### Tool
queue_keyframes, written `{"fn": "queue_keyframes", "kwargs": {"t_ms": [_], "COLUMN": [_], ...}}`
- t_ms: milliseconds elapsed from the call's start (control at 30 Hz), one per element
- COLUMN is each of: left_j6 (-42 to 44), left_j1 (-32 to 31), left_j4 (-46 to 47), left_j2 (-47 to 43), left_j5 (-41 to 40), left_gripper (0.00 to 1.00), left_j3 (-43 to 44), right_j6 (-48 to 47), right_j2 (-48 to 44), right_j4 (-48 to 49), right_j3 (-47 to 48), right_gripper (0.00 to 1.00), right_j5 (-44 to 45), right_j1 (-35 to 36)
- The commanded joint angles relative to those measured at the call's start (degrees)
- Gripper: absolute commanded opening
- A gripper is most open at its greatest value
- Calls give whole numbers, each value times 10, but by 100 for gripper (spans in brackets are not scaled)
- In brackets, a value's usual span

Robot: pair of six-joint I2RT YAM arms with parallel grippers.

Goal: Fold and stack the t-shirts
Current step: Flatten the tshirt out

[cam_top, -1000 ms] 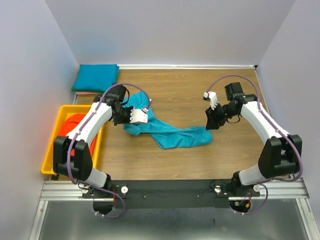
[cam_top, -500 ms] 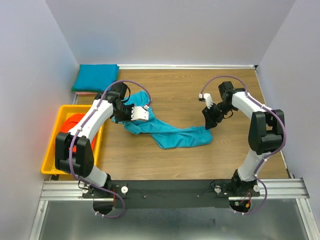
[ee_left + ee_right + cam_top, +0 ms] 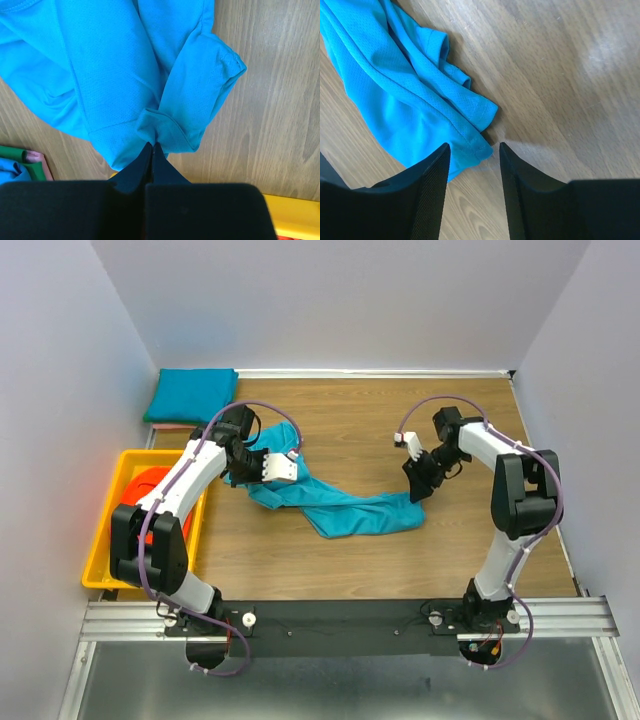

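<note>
Pinched tight on cloth, the left pincer (image 3: pixel 250 476) sits left of centre in the overhead view, at the upper-left end of the loose teal t-shirt (image 3: pixel 350 512); that shirt lies rumpled in a long diagonal band across the middle of the table (image 3: pixel 340 410); the right pincer (image 3: pixel 416 490) hangs over the band's right end; a stack of folded t-shirts, teal on top (image 3: pixel 190 395), rests in the table's upper-left corner; orange-red t-shirts (image 3: pixel 140 490) lie heaped in the yellow tray (image 3: pixel 100 550) at the left edge.

From the left wrist, the left pincer (image 3: pixel 152 146) shows low in the centre, jaws pressed together with a fold of hem between the tips; the loose teal t-shirt (image 3: pixel 115 75) fills the upper left, one sleeve reaching right; a strip of yellow tray (image 3: pixel 295 210) shows at lower right.

From the right wrist, the right pincer (image 3: pixel 473 149) is spread wide at bottom centre, straddling a hem corner of the loose teal t-shirt (image 3: pixel 395 85), gripping nothing; whether its tips touch the wood I cannot tell.

By my reading the job is under way: several shirts are folded and stacked; this one is neither flattened nor folded; the tray's shirts wait; spreading, folding and stacking all remain.
</note>
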Motion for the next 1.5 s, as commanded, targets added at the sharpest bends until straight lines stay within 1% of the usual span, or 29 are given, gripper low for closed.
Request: {"fn": "queue_keyframes", "kwargs": {"t_ms": [0, 67, 100, 200, 233, 300, 400, 500, 600, 633, 700, 733, 767, 800, 833, 867, 900, 933, 967, 1067, 1100, 1133, 1167, 1200, 1267, 1333, 1367, 1400, 1467], "left_j6": [-7, -8, -8, -8, -8, -9, -15, -28, -54, -63, -99, -113, -133, -151, -169, -216, -237, -262, -298, -361, -408, -428, -452, -490, -525, -569, -581, -594, -617], "left_j1": [4, 4, 4, 5, 6, 9, 17, 37, 59, 76, 90, 104, 110, 117, 123, 134, 139, 141, 141, 141, 141, 141, 141, 141, 141, 141, 141, 141, 141], "left_j4": [5, 4, 4, 2, 2, 2, -3, -13, -31, -35, -42, -42, -42, -34, -27, -20, 0, 6, 12, 64, 106, 131, 188, 220, 283, 387, 387, 426, 456], "left_j2": [0, 2, 3, 6, 6, 9, 12, 25, 48, 56, 82, 92, 101, 120, 129, 140, 157, 167, 175, 185, 177, 168, 157, 131, 102, 60, 48, 26, 4], "left_j5": [12, 13, 12, 11, 12, 12, 15, 33, 61, 70, 96, 105, 113, 125, 130, 135, 144, 149, 152, 152, 147, 142, 134, 112, 86, 49, 36, 21, 16], "left_gripper": [0, 0, 0, 0, 0, 0, 0, 0, 0, 0, 0, 0, 0, 0, 0, 0, 0, 0, 0, 0, 0, 0, 0, 0, 0, 0, 0, 0, 0], "left_j3": [-3, -1, 2, 4, 6, 12, 27, 62, 129, 174, 223, 275, 275, 327, 354, 381, 432, 459, 507, 552, 561, 556, 534, 515, 473, 399, 399, 375, 356], "right_j6": [-20, -22, -26, -32, -33, -35, -33, -20, -7, 0, 9, 20, 28, 36, 55, 67, 76, 91, 98, 120, 124, 136, 141, 143, 151, 152, 155, 156, 157], "right_j2": [21, 22, 20, 13, 7, -2, -24, -49, -75, -80, -86, -86, -85, -81, -77, -74, -71, -62, -61, -59, -60, -61, -65, -67, -72, -84, -84, -93, -104], "right_j4": [-22, -25, -27, -37, -40, -49, -58, -60, -60, -60, -57, -51, -51, -39, -31, -22, -7, 1, 15, 44, 68, 81, 108, 118, 142, 178, 178, 189, 202], "right_j3": [7, 7, 7, 10, 14, 18, 30, 43, 69, 80, 119, 136, 153, 195, 216, 241, 262, 306, 325, 377, 387, 393, 404, 408, 414, 419, 419, 422, 423], "right_gripper": [50, 44, 38, 29, 24, 20, 11, 1, 1, 1, 1, 1, 1, 1, 1, 1, 1, 0, 1, 1, 1, 1, 1, 1, 1, 1, 0, 0, 1], "right_j5": [-8, -10, -12, -11, -13, -13, -8, 15, 36, 39, 52, 57, 60, 70, 76, 81, 90, 95, 101, 127, 138, 145, 154, 171, 188, 200, 202, 205, 210], "right_j1": [-2, -2, -2, -2, -2, -2, -2, -2, -12, -18, -32, -38, -45, -58, -64, -65, -82, -85, -87, -89, -89, -89, -89, -89, -89, -89, -89, -89, -89]}}
